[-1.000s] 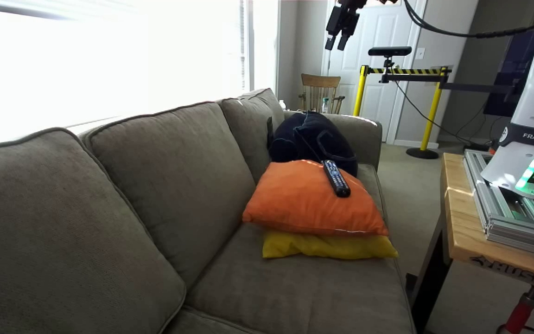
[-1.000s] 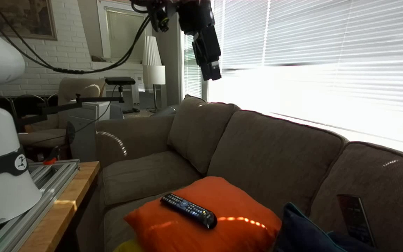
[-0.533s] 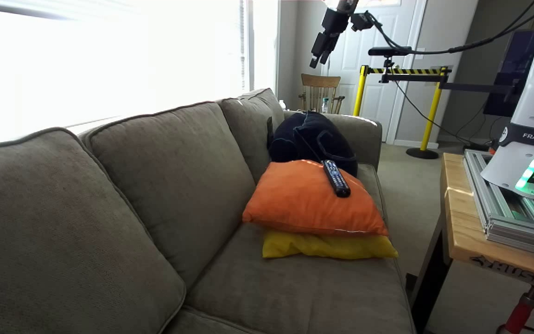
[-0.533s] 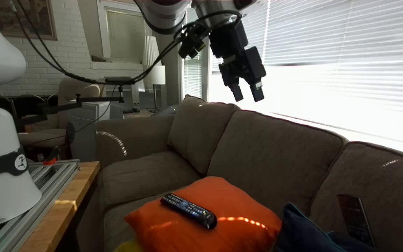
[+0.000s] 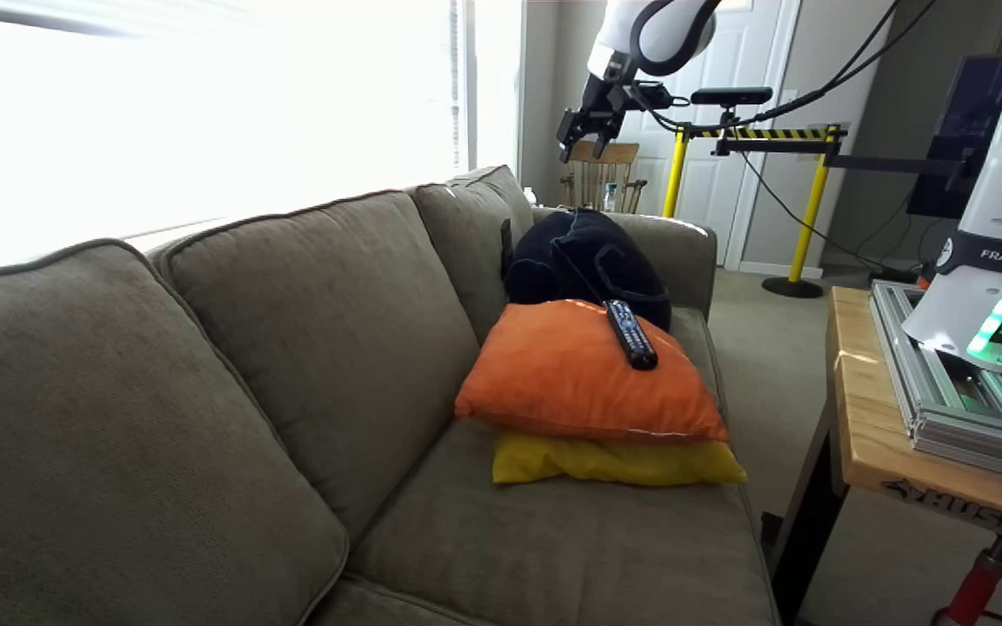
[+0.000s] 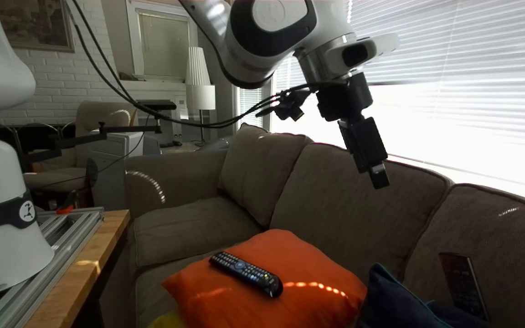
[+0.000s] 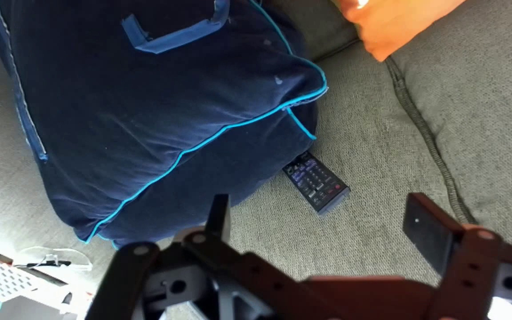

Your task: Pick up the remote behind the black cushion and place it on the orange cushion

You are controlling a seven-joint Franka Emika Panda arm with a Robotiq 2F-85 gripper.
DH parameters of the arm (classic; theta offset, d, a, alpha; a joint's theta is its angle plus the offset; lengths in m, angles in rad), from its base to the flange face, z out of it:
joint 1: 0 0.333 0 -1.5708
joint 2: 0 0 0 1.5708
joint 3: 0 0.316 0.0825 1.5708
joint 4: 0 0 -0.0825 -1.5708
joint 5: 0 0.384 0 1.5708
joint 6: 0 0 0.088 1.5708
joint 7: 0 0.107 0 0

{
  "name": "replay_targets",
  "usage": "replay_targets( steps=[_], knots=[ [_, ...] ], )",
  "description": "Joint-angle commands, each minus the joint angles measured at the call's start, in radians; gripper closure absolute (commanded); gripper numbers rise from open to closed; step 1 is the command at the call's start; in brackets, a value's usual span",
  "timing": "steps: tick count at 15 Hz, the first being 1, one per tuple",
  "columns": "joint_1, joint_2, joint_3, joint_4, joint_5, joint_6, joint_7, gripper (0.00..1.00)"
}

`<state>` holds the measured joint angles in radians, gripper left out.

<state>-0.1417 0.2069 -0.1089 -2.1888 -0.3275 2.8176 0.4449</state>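
Note:
In the wrist view the remote shows one end, with small buttons, poking out past the lower edge of the black cushion; its far end is hidden. That cushion looks dark navy with turquoise piping. The same remote appears to lean against the sofa back in an exterior view. The orange cushion carries a darker all-black remote. My gripper hangs above the black cushion. Its jaws stand wide open with nothing between them, the finger pads framing bare sofa fabric from above.
A flatter yellow cushion lies beneath the orange one. The sofa backrest rises along the window side. A wooden workbench bears the arm's base, and cables loop beside the arm.
The gripper has come down and across toward the black cushion and sofa back, turning at the wrist on the way. Its jaws stay open. Cushions and remotes have not moved.

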Motion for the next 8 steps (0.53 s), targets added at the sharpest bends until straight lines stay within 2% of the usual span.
replay_targets(
  steps=[1,6,8],
  knots=[
    [0.047,0.021,-0.047,0.020,0.037,-0.005,-0.025,0.00],
    [0.049,0.042,-0.046,0.046,0.044,-0.012,-0.022,0.00],
    [0.083,0.097,-0.093,0.101,0.003,-0.003,0.037,0.00]
  ],
)
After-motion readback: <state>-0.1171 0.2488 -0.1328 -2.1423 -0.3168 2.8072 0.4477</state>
